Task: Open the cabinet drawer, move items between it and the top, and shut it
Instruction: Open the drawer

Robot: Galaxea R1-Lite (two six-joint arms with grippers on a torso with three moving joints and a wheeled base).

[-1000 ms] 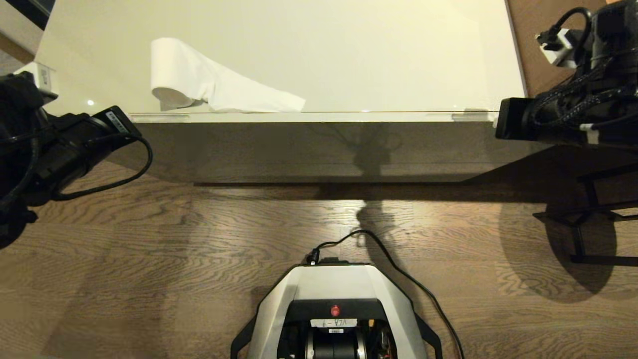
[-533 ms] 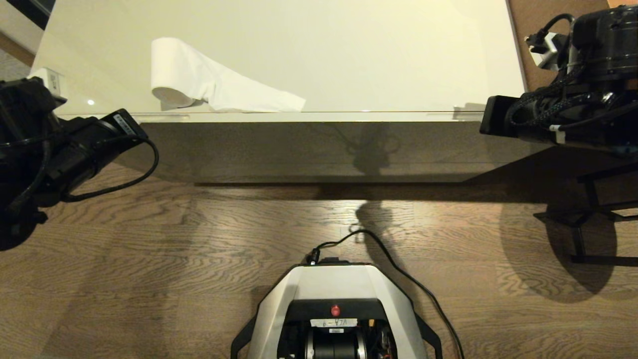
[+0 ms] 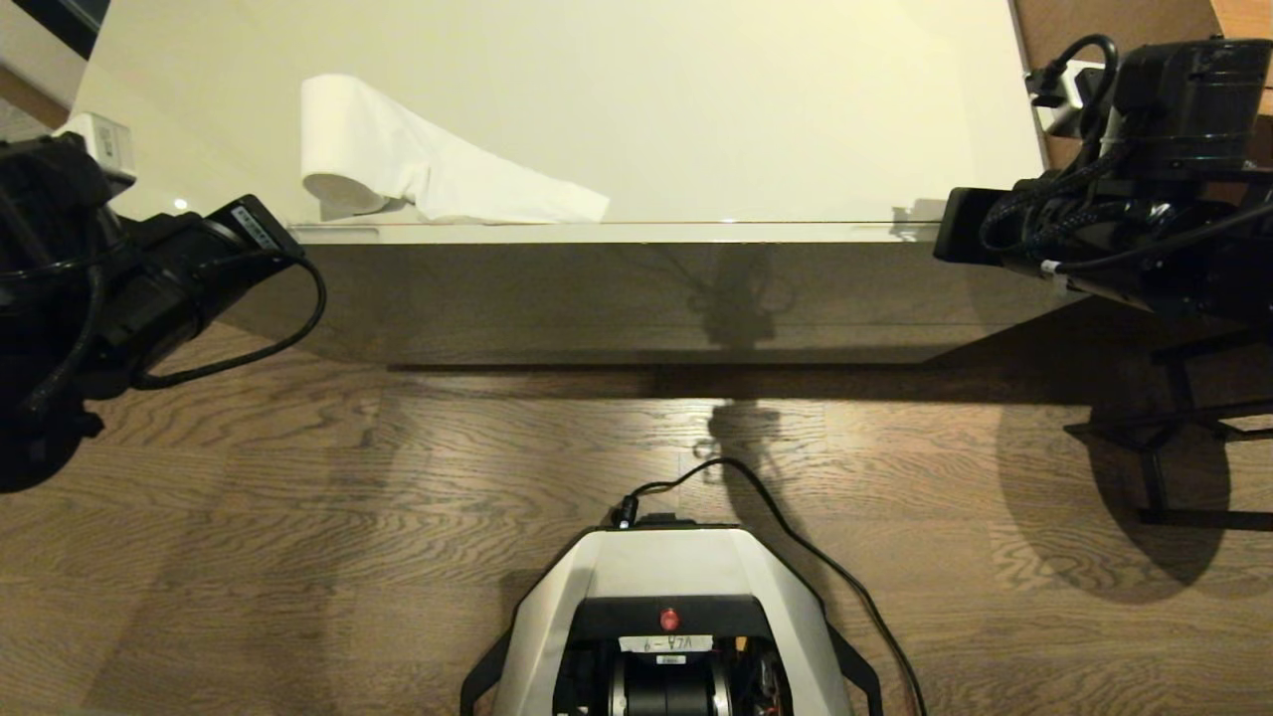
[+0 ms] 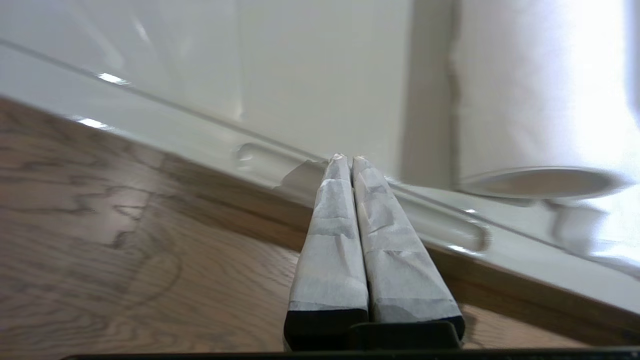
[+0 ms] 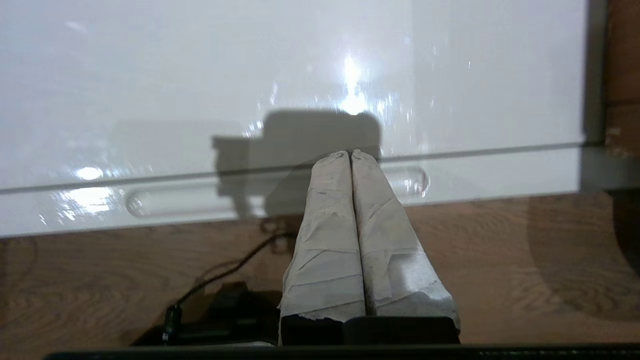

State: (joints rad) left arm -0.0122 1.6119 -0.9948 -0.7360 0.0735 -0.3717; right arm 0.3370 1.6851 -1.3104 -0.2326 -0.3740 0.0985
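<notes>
Head view: drawer (image 3: 636, 298) shut under the top (image 3: 696, 99). Roll (image 3: 343, 149) lies on the top, left of centre, its loose sheet trailing to the front edge. Left arm at the cabinet's left front corner, right arm at the right front corner. Fingertips not visible here.

Left wrist view: left gripper (image 4: 346, 159) closed, nothing between the fingers, tips at the left slot (image 4: 360, 200) on the drawer's front edge. Cannot tell whether they are seated in it. Roll's end shows just beyond.

Right wrist view: right gripper (image 5: 349, 153) closed and empty, tips over the right slot (image 5: 275, 195). Contact not confirmed.

Risks (judgement): closed tips may ride the glossy edge and slip out on the pull. Uneven pull from the two arms could rack so wide a drawer and jam it. The trailing sheet reaches the front edge, so the left gripper could snag it and drag the roll off.
</notes>
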